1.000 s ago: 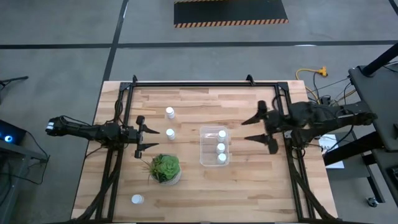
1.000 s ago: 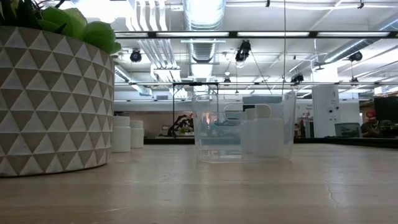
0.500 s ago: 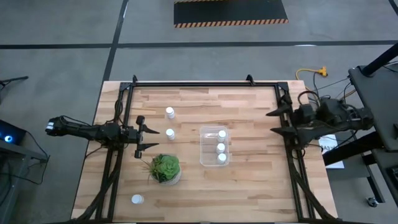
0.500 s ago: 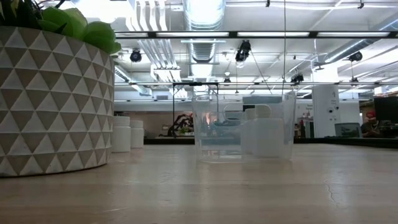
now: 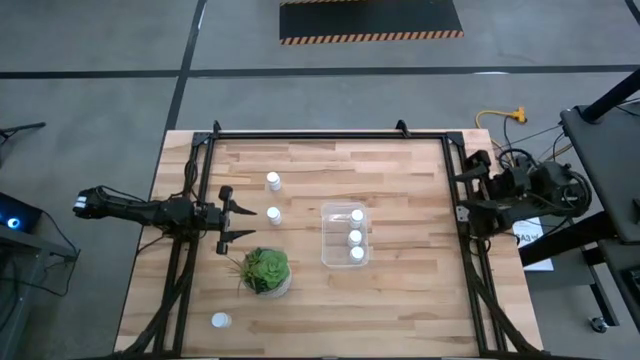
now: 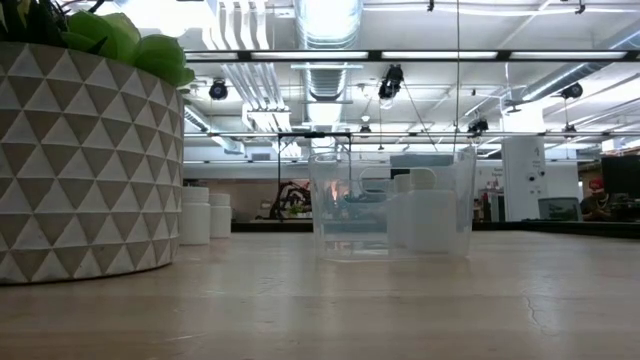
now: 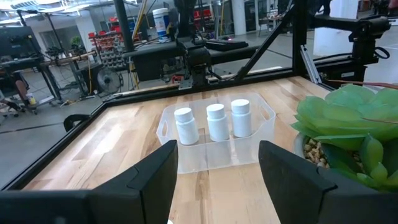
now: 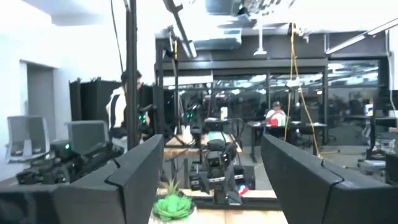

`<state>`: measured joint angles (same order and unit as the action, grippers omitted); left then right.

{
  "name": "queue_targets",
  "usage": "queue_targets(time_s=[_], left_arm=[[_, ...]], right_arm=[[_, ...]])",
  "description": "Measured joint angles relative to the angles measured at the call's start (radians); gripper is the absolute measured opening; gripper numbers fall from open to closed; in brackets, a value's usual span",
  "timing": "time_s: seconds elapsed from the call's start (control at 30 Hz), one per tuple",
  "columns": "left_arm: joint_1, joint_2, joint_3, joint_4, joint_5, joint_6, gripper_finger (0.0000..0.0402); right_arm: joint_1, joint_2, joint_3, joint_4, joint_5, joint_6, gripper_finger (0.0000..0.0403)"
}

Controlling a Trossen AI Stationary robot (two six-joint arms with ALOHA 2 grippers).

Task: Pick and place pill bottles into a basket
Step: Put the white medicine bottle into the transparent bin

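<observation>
since a second ago the right end effector (image 5: 468,184) has been drawn back from beside the basket to the bench's right edge, and is now seen over the frame rail there, its fingers (image 8: 140,180) spread apart with nothing between them. no change is seen at the left end effector (image 5: 243,221), which is held low over the left half of the bench, its fingers (image 7: 152,180) apart and empty, pointed toward the basket. just beyond its tips one pill bottle (image 5: 274,215) is found standing, and another (image 5: 273,181) farther toward the back edge. the potted plant (image 5: 266,271) is set just in front of the left end effector, and a lone bottle (image 5: 221,321) is seen near the front left corner of the bench (image 5: 400,300). the clear basket (image 5: 329,236) is placed near the bench's middle, and three bottles (image 5: 356,236) are stood upright in a row inside it.
</observation>
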<state>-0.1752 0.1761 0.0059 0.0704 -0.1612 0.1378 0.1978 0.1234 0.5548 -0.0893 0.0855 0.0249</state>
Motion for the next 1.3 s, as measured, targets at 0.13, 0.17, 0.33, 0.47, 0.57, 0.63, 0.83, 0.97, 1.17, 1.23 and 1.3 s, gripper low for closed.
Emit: queue_targets(time_s=[0.13, 0.17, 0.33, 0.47, 0.57, 0.63, 0.83, 0.97, 1.17, 1.23, 1.3], left_arm=[[0.0, 0.0, 0.0, 0.0, 0.0, 0.0, 0.0207], [0.0, 0.0, 0.0, 0.0, 0.0, 0.0, 0.0207], [0.0, -0.001, 0.0, 0.0, 0.0, 0.0, 0.0207], [0.0, -0.001, 0.0, 0.001, 0.0, 0.0, 0.0207], [0.0, 0.0, 0.0, 0.0, 0.0, 0.0, 0.0207], [0.0, 0.0, 0.0, 0.0, 0.0, 0.0, 0.0207], [0.0, 0.0, 0.0, 0.0, 0.0, 0.0, 0.0207], [0.0, 0.0, 0.0, 0.0, 0.0, 0.0, 0.0207], [0.0, -0.001, 0.0, 0.0, 0.0, 0.0, 0.0207], [0.0, -0.002, 0.0, 0.0, 0.0, 0.0, 0.0207], [0.0, -0.001, 0.0, 0.0, 0.0, 0.0, 0.0207]], right_arm=[[0.0, -0.076, -0.052, 0.023, 0.02, 0.015, 0.0252], [0.0, -0.096, -0.067, 0.032, 0.021, 0.017, 0.0251], [0.0, -0.119, -0.131, 0.075, 0.023, 0.02, 0.0249], [0.0, -0.093, -0.185, 0.14, 0.049, 0.04, 0.0253], [0.0, -0.092, -0.255, 0.243, 0.054, 0.046, 0.0256], [0.0, -0.097, -0.31, 0.335, 0.054, 0.041, 0.0258], [0.0, -0.096, -0.485, 0.589, 0.094, 0.034, 0.0254], [0.0, -0.096, -0.546, 0.637, 0.101, 0.06, 0.025], [0.0, -0.097, -0.544, 0.555, 0.101, 0.064, 0.0251], [0.0, -0.097, -0.544, 0.521, 0.101, 0.038, 0.0254], [0.0, -0.097, -0.544, 0.474, 0.101, 0.007, 0.0256]])
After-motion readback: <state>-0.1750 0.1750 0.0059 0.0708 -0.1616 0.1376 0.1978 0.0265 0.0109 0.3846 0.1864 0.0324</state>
